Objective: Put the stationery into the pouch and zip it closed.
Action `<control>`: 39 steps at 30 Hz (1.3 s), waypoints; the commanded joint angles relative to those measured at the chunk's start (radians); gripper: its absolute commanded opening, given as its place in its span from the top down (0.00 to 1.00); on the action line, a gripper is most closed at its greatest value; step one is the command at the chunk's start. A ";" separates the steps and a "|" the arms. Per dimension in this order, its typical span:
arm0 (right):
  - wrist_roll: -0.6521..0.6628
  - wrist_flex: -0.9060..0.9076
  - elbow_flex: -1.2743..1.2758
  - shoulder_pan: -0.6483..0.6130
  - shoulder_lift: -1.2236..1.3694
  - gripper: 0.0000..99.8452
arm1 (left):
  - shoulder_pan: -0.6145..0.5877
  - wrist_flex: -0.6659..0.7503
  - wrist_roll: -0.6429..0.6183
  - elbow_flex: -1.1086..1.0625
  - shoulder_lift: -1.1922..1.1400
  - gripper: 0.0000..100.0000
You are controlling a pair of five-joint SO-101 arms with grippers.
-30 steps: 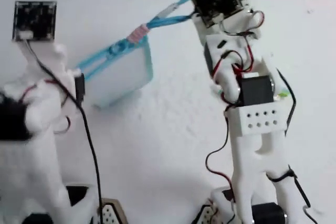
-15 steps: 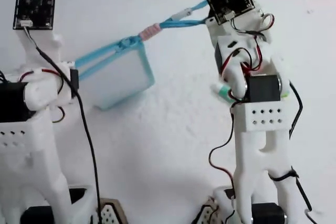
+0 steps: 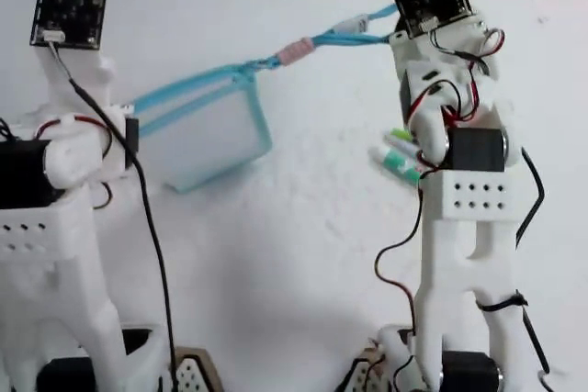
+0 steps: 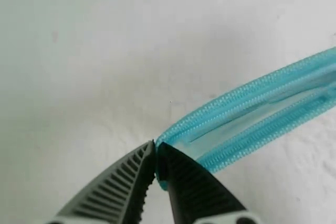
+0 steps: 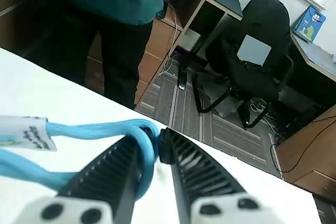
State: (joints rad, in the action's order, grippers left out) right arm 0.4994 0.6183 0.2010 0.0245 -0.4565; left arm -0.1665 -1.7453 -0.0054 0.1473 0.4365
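The left hand is pinched shut on the left end of the pouch, right where its two blue zipper rows meet. The right hand, at the far right, is clamped on the blue cord running from the pouch's other end. The pouch lies on the white surface, stretched between them. Green-capped pens rest beside the right arm.

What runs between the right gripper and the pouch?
A blue cord off the pouch, with a pink bead and white tag; the high view shows it.
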 commanded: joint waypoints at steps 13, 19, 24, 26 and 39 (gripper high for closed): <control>0.035 0.390 -0.012 -0.254 -0.174 0.60 | 0.022 0.109 -0.034 -0.023 -0.062 0.98; 0.068 0.699 -0.012 -0.332 -0.348 0.61 | 0.058 0.192 -0.049 -0.023 -0.064 0.98; 0.066 0.842 -0.009 -0.332 -0.486 0.61 | 0.059 0.216 -0.115 -0.025 -0.064 0.98; 0.066 0.881 -0.005 -0.268 -0.507 0.61 | 0.067 0.216 -0.104 -0.025 -0.064 0.98; 0.373 0.912 -0.041 -0.079 0.117 0.61 | 0.082 0.216 -0.101 -0.025 -0.064 0.98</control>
State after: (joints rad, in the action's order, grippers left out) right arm 0.7633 1.5129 0.2378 -0.0629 -0.4994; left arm -0.0944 -1.5336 -0.0990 0.1304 0.3890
